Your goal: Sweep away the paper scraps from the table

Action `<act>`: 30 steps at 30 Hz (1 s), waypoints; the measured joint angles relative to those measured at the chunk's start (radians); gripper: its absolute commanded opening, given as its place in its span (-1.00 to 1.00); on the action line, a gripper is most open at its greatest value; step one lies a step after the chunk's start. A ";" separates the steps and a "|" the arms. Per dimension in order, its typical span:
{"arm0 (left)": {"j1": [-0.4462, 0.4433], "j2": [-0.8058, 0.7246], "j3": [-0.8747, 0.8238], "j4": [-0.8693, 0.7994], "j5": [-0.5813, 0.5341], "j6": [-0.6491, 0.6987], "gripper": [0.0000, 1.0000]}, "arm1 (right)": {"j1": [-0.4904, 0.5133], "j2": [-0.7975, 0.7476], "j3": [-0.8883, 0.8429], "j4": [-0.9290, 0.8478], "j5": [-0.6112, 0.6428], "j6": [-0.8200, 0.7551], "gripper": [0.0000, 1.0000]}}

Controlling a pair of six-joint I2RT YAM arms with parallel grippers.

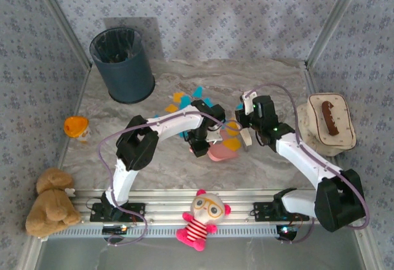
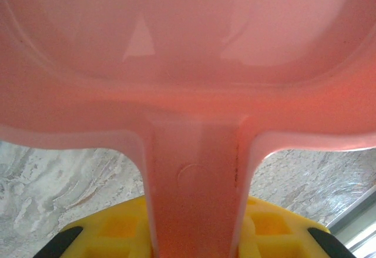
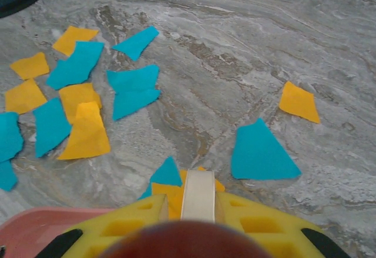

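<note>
Two tools clamped to trap orange-cyan paper scraps (image 3: pixel 135 87) — pink plastic dustpan (image 2: pixel 188 64) in left end effector (image 2: pixel 197 234), cream flat sweeper (image 3: pixel 198 187), three o'clock, in right end effector (image 3: pixel 198 211).

Looks like a robot test cell in a lab, dressed up as a corner of a home. Walled in by flower-print wallpaper panels (image 1: pixel 234 18) set between bare aluminium posts (image 1: pixel 332 16). Floored with a marble-pattern table (image 1: pixel 277 85) edged by a slotted aluminium rail (image 1: pixel 240 197), with a left arm (image 1: pixel 166 125) and a right arm (image 1: pixel 305 156) bolted there and purple cables (image 1: pixel 102 154) looping loose. Staged with props: lined dark bin (image 1: pixel 126 73), teddy bear (image 1: pixel 52 202), striped doll (image 1: pixel 203 218), orange toy (image 1: pixel 76 126), cream bag (image 1: pixel 341 141), cut paper scraps (image 3: pixel 76 73).
</note>
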 measured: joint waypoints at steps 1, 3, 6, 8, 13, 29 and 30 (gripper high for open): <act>0.000 0.001 0.000 0.003 -0.003 -0.005 -1.00 | 0.000 -0.003 -0.003 0.002 -0.008 0.003 -1.00; 0.003 0.005 0.001 0.009 -0.009 -0.015 -1.00 | 0.000 -0.010 -0.005 0.002 -0.019 0.008 -1.00; 0.011 0.014 0.001 0.020 -0.019 -0.032 -1.00 | 0.000 -0.029 -0.012 -0.003 -0.035 0.018 -1.00; 0.018 0.016 0.001 0.026 -0.024 -0.039 -1.00 | 0.002 -0.046 -0.014 -0.017 -0.047 0.023 -1.00; 0.029 0.016 0.001 0.035 -0.038 -0.056 -1.00 | 0.013 -0.093 -0.017 -0.060 -0.074 0.029 -1.00; 0.047 -0.050 -0.102 0.097 -0.043 -0.078 -1.00 | -0.051 -0.162 -0.040 -0.015 0.103 0.045 -1.00; 0.052 -0.058 -0.110 0.097 -0.043 -0.083 -1.00 | -0.072 -0.152 -0.040 -0.002 0.109 0.045 -1.00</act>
